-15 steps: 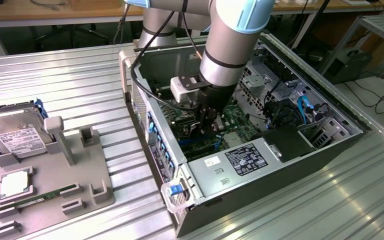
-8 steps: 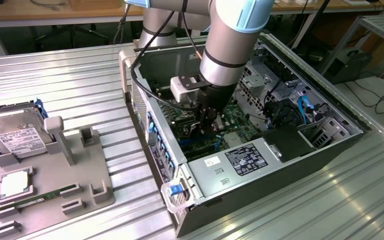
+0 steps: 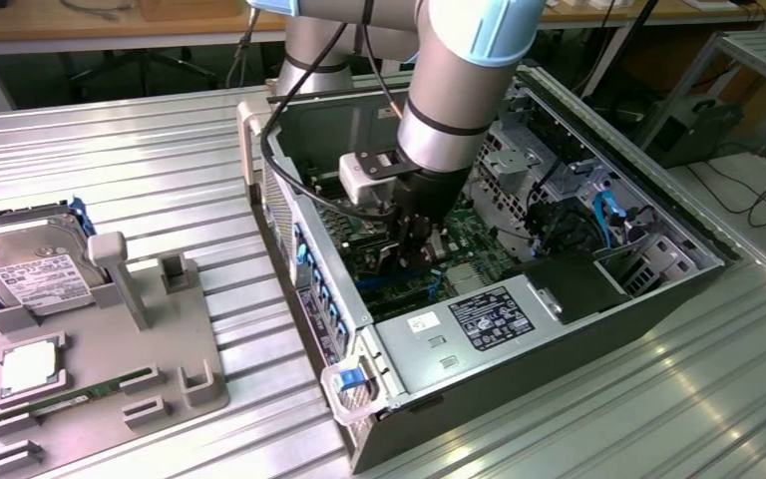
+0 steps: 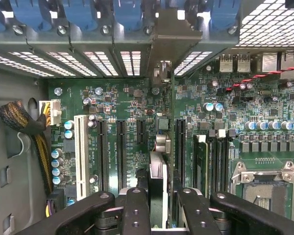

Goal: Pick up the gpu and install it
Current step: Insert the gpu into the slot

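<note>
Down inside the open computer case (image 3: 557, 200), at about the centre of the exterior view, the gripper (image 3: 414, 235) reaches toward the motherboard (image 3: 470, 249) with something dark between its fingers; I take it for the gpu (image 3: 403, 261), though it is hard to make out there. At nine o'clock of the case sits a grey parts tray (image 3: 157, 339), with the hard drive (image 3: 31, 264) at its ten o'clock end and a cpu (image 3: 27, 364) and a green memory stick (image 3: 84, 394) lower down, all well apart from the arm. Blue cables (image 3: 609, 215) run at three o'clock of the gripper, and the power supply (image 3: 490, 319) lies at five o'clock.

From the wrist view, the gripper (image 4: 158, 208) is clamped on the gpu (image 4: 158, 186), seen edge-on, its silver bracket (image 4: 179, 34) up at twelve o'clock against the slot openings of the rear panel (image 4: 88, 56). The card stands between two black expansion slots (image 4: 121, 154), over its own.

My worry is tilt: a slightly skewed card would jam on the slot edge, or its bracket could catch the panel. Small capacitors (image 4: 90, 117) and a heatsink (image 4: 161, 123) crowd close, and the braided cable (image 4: 24, 122) lies at nine o'clock.
</note>
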Robot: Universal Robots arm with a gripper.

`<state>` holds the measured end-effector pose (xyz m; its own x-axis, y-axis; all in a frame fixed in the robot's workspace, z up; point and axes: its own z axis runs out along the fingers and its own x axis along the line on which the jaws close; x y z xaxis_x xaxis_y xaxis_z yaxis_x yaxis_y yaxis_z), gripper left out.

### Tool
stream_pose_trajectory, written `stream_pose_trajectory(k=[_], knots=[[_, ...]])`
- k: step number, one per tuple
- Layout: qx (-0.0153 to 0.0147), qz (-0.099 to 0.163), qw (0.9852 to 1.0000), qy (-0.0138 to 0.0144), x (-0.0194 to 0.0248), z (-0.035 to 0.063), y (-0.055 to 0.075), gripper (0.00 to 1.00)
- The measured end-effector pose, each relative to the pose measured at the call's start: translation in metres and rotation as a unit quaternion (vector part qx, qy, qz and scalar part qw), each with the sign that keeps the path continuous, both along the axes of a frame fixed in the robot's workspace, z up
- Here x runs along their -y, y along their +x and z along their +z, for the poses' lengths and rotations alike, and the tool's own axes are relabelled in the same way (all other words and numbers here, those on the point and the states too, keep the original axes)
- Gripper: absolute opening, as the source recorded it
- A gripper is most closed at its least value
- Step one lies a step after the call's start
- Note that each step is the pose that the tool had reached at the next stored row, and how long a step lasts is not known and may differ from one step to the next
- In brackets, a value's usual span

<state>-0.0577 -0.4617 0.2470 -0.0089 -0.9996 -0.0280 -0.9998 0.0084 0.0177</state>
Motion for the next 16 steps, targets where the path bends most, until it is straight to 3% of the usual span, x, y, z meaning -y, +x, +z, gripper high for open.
stream_pose_trajectory(k=[16], knots=[[0.0,0.0,1.0,-0.0001,0.0,0.0005,0.0,0.27]])
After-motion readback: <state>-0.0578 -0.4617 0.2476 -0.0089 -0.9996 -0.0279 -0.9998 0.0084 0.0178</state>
